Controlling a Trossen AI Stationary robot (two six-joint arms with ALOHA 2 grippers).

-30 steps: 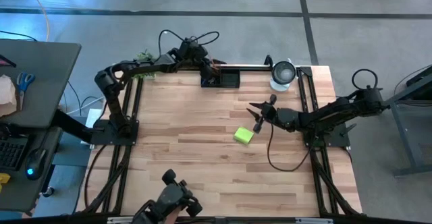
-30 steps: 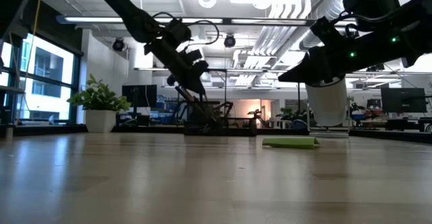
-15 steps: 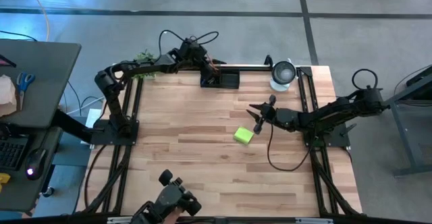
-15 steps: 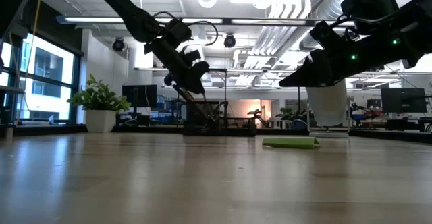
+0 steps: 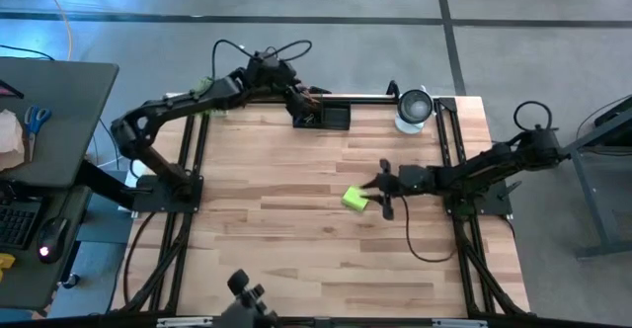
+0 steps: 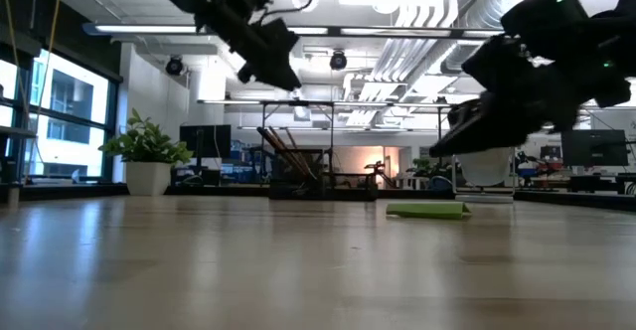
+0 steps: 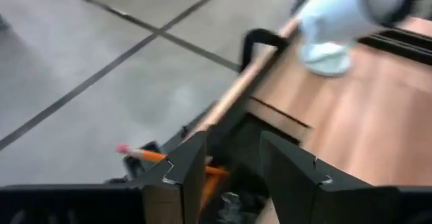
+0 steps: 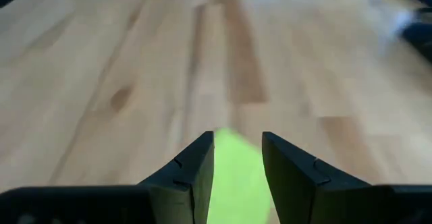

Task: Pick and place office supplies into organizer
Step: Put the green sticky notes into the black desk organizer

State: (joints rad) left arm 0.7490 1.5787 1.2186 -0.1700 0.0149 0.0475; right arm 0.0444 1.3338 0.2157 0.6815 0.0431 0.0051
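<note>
Item: lime-green sticky-note pad (image 5: 356,199), square, thin, flat on the counter (image 5: 296,229). We found it just ahead of the right claw (image 5: 380,194), whose fingers stood parted and empty. Left claw (image 5: 301,101), released, hung over the black organizer (image 5: 334,116) holding orange pencils (image 7: 145,154).

In the right wrist view, the right claw (image 8: 237,158) covers only the edge of the green pad (image 8: 236,173). In the left wrist view the cup (image 7: 344,21) is blurred and cut off at the edge. The organizer (image 5: 323,116) holds things too small to tell from above.
</note>
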